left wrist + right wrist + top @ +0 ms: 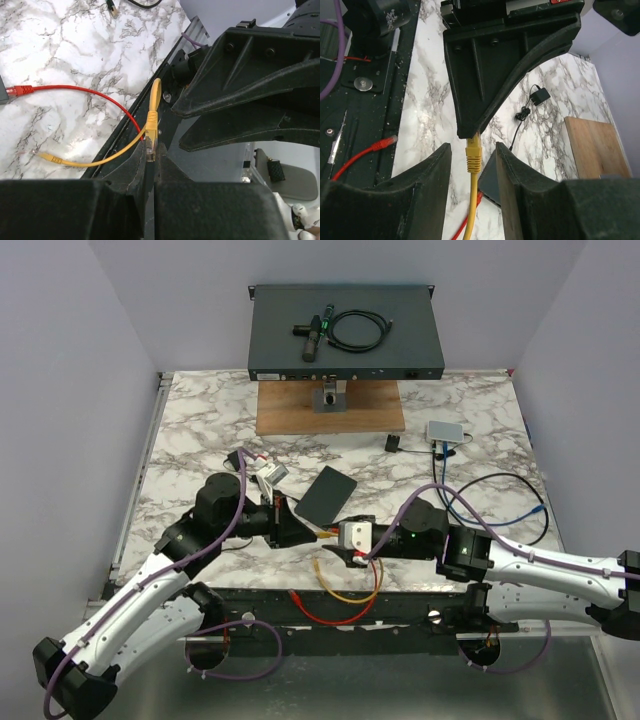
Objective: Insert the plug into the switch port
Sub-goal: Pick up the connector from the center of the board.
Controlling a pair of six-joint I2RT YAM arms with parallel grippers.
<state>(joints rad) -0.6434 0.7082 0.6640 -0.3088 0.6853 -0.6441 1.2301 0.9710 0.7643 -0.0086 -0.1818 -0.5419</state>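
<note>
Pinching the yellow plug (151,132) at lower centre of frame, the left hand (152,159) is closed tight on it; the right hand (473,150), partly open, straddles it.

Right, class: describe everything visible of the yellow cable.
The yellow cable is thin, plastic-sheathed, with a ribbed boot at each end. The left gripper pinches one end, held between the open right gripper's fingers without touching them. The cable loops over the table's near edge; its other end lies on the marble.
</note>
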